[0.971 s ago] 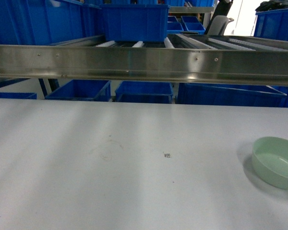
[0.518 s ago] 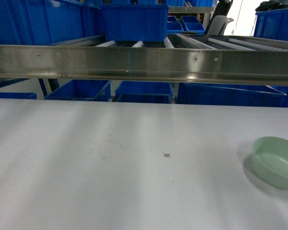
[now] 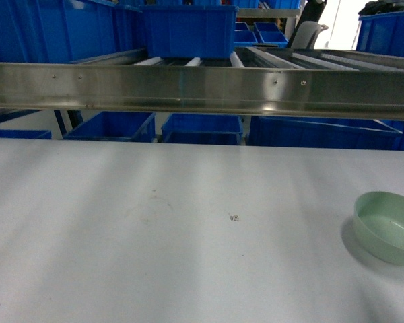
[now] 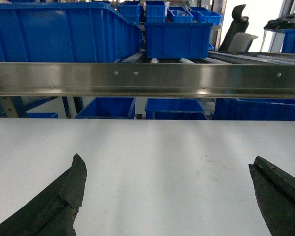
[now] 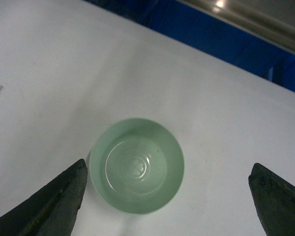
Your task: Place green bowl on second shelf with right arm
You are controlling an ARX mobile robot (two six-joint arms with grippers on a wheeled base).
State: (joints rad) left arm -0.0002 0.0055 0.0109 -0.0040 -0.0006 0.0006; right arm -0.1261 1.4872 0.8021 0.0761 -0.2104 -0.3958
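So the green bowl is sitting on the white bench, way over at the right edge of the head view, nothing else near it except a tiny dark speck toward the middle. It's upright, mouth facing straight up, empty inside. Being round, it doesn't really have a long axis to line up with, so the approach angle shouldn't matter much.

The right gripper is hanging above it, looking almost straight down into the bowl. Its fingers are spread wide, one on each side and well clear of the rim, not touching anything. Looks to me like it's set up that way so it can drop down and catch the bowl, probably by the rim or across the whole thing. The bowl sits a bit left of centre between the fingers, so I'd guess a small sideways nudge is needed first.

The left gripper is spread wide too, over bare bench, holding nothing, just parked out of the way since this is a right-arm job.

The second shelf is the steel rack tier behind the bench, with white rollers and a blue crate on it. The bowl hasn't been picked up yet.
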